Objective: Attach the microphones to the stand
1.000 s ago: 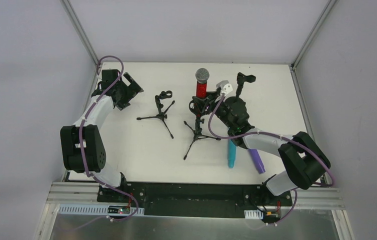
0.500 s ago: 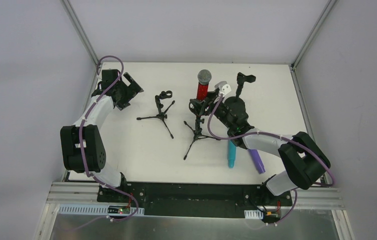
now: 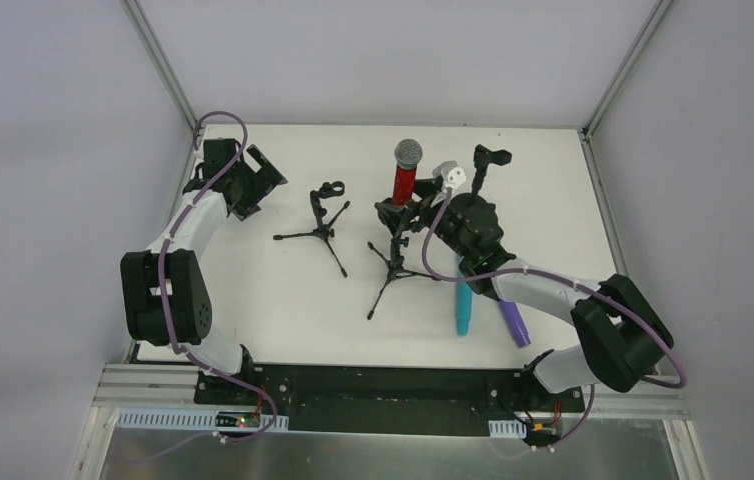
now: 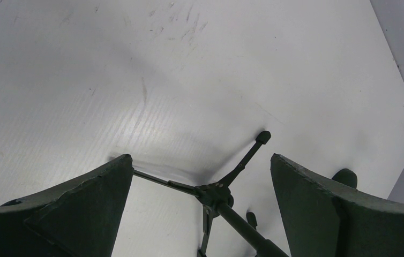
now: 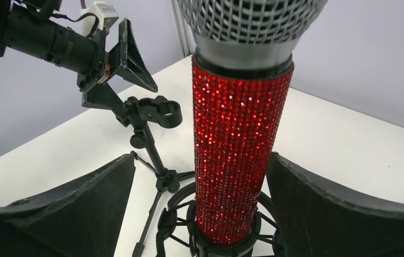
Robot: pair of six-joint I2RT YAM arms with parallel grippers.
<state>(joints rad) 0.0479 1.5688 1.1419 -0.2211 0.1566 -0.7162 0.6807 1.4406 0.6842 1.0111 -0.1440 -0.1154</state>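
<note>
— Where does the red microphone (image 3: 405, 180) sit?

— It stands upright in the ring holder of the middle stand (image 3: 394, 262), its silver mesh head on top. The right wrist view shows the sparkling red body (image 5: 237, 160) dropping straight into that holder.

— And the right gripper (image 3: 403, 208)?

— It has let go. Its two fingers stand spread wide, one on each side of the red body, with a clear gap on the left side only.

— The other microphones?

— The cyan microphone (image 3: 463, 308) and the purple microphone (image 3: 514, 322) lie flat on the table (image 3: 253, 300), just beside each other, near the right arm. Their far ends run under the forearm.

— Any other stands?

— The left stand (image 3: 321, 222) is a small tripod with a bare clip, well apart from the middle one. The far stand (image 3: 483, 165) rises behind the right gripper.

— What of the left gripper (image 3: 253, 180)?

— It hangs near the table's far left corner, jaws fully apart and holding nothing. Its wrist view looks down on the feet of the left stand (image 4: 216, 195).
</note>
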